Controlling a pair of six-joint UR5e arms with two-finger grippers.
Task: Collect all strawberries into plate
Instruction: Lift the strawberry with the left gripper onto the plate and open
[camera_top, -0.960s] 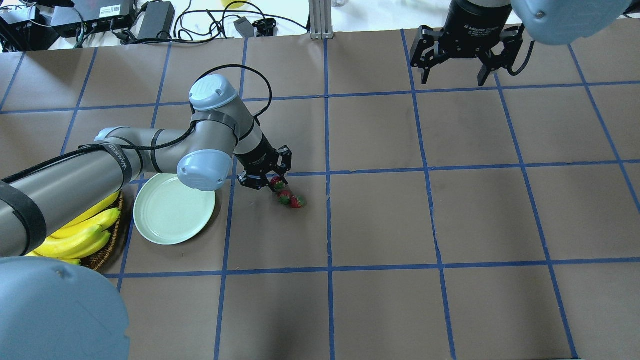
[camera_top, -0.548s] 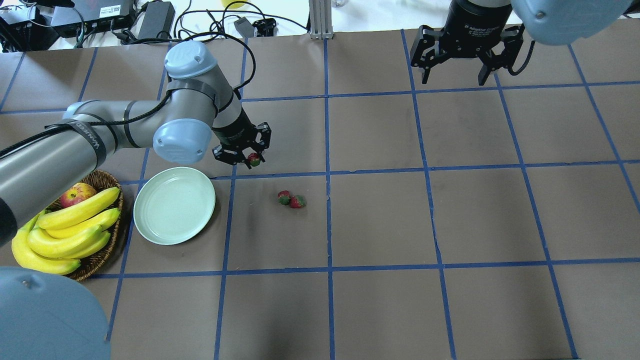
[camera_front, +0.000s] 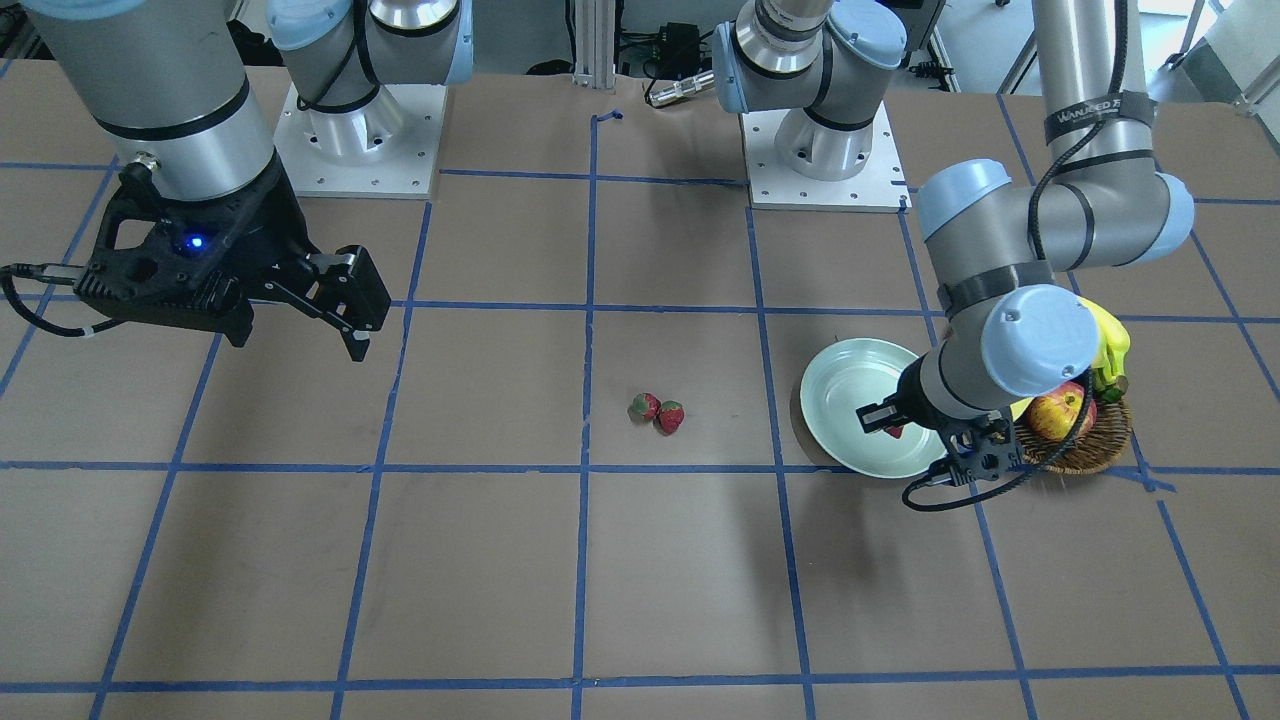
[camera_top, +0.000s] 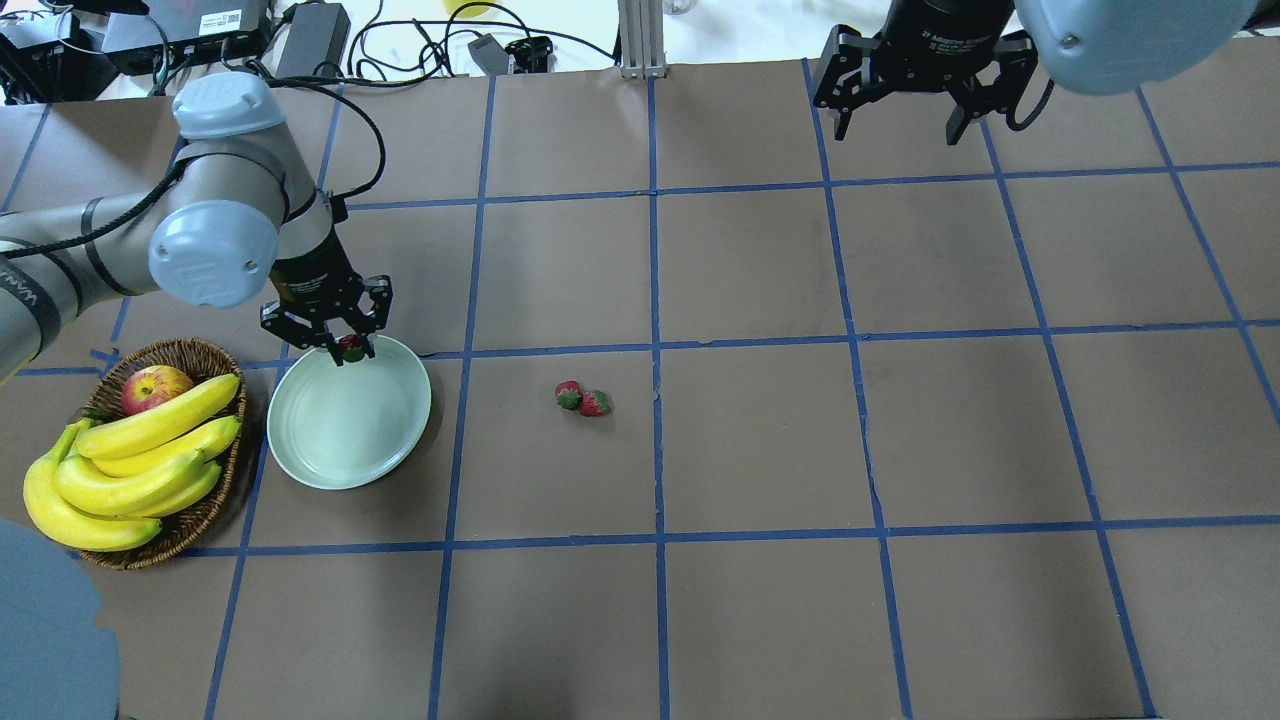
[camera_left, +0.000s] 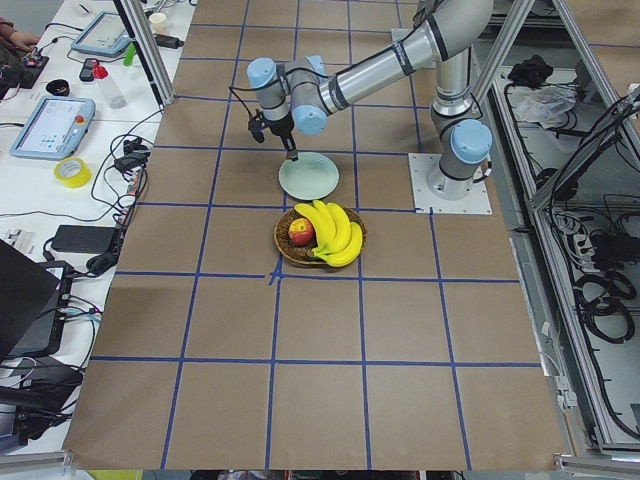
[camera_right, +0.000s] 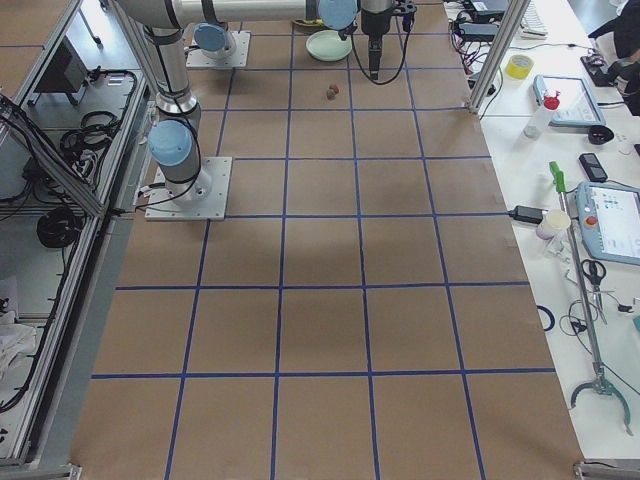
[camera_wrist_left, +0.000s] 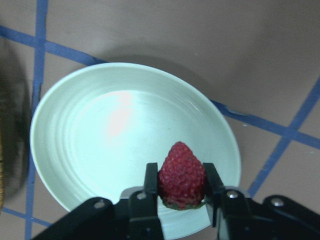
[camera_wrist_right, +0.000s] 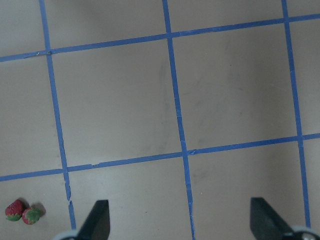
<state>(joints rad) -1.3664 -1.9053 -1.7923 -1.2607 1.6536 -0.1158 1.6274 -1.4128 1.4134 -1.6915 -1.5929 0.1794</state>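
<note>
In the overhead view, a wicker basket (camera_top: 196, 352) is sitting just beside the plate (camera_top: 340, 440), on the plate's left, and is carrying bananas (camera_top: 140, 450) and an apple (camera_top: 155, 388). The left arm is reaching in from that same side, its forearm running level above the table (camera_top: 760, 430). Its wrist is bending so that the left gripper (camera_top: 345, 352) is pointing straight down over the plate's edge farthest from the robot. Its two fingers are pinching one strawberry (camera_wrist_left: 182, 176) between them, tip up in the wrist view, and the berry is hanging above the inside of the plate, near the rim. Nothing is lying on the plate itself.

To the right of the plate, apart from it, the other two strawberries (camera_top: 568, 395) (camera_top: 596, 403) are lying on the table, touching each other.

Well away from the plate, above the middle part of the table, the right arm is holding the right gripper (camera_top: 897, 130) high and aiming it downward. Its fingers are spreading wide with nothing between them.
</note>
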